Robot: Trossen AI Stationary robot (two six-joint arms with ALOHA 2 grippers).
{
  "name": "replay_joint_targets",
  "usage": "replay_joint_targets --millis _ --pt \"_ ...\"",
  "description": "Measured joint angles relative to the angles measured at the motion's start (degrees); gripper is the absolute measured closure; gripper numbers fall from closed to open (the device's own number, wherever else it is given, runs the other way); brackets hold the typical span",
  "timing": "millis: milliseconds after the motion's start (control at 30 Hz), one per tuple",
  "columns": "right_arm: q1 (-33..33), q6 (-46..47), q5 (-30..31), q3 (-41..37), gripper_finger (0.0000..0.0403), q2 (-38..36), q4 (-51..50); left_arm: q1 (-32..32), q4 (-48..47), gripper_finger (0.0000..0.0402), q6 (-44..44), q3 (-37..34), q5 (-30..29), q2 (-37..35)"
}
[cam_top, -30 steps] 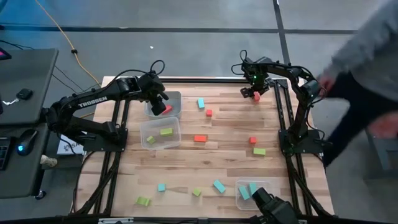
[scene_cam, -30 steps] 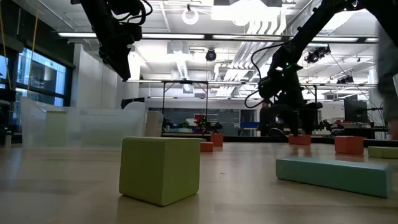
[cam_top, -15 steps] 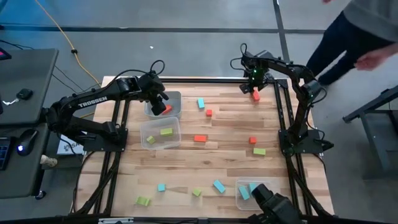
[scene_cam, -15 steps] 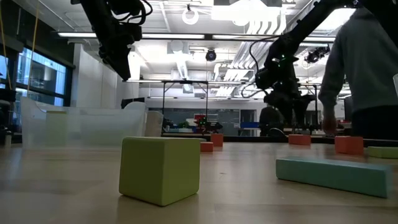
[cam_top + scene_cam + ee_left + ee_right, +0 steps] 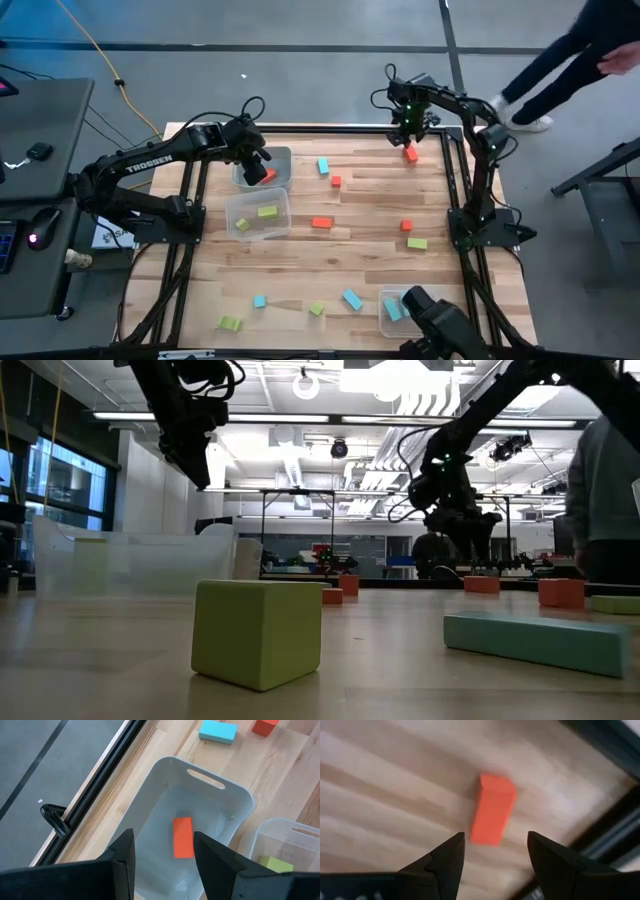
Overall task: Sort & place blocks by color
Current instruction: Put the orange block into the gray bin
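Right claw at upper right of frame, fingers apart, hovering over red bar lying free on tabletop near far edge. Risk: bar sits slightly off-centre between fingers in right wrist view; closing may nudge it toward rail, not grip it.

Left claw apart, empty, above upper-left tub holding 1 red block.

Green tub below it. Person's legs, probably passing, at frame's upper right; collision unlikely.
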Motion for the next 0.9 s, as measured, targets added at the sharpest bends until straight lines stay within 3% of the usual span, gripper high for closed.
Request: replay_joint_targets --millis 233,900 --pt "0.2 -0.3 1.5 4.5 0.0198 1.5 -6.3 0.0 0.0 0.0268 0.0 0.0 0.0 0.0" --pt "0.3 3.0 0.4 -2.2 0.0198 1.6 0.5 0.0 0.0 0.0268 1.0 0.0 0.0 0.0"
